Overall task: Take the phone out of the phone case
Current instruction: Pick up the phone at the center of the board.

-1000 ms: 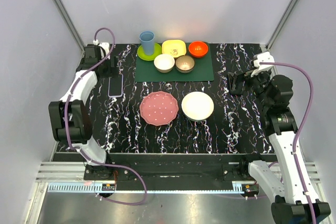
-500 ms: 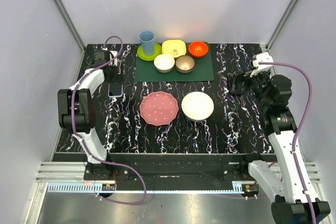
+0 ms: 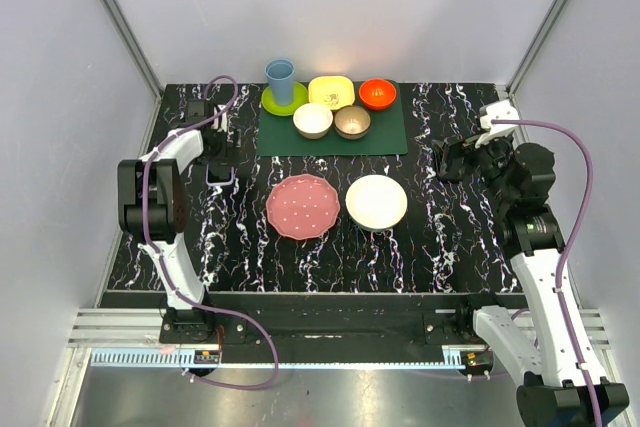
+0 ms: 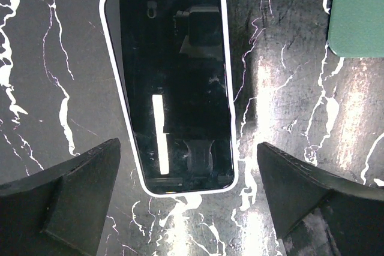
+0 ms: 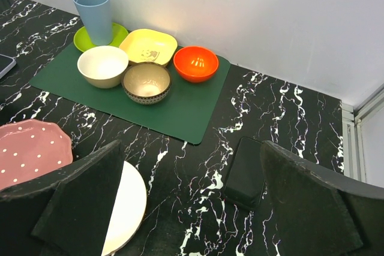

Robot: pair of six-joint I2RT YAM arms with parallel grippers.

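The flat black smartphone (image 4: 174,88) lies screen up inside its thin pale lavender shell case (image 4: 122,88), on the black white-veined marble tabletop (image 4: 282,58) near a dark green mat (image 4: 360,16). The left gripper (image 4: 187,148) hangs over it, fingers spread wide to either side, clear of the rim. The right gripper (image 5: 192,148) is likewise spread and empty, well apart at the right.

**Both tools spread wide**

The left arm folds back on itself and reaches toward 11 o'clock, with the left tool (image 3: 214,145) pointing down at a slant, jaws wide apart. The right arm stretches toward 11 o'clock, with the right tool (image 3: 448,159) also agape and facing 9 o'clock.
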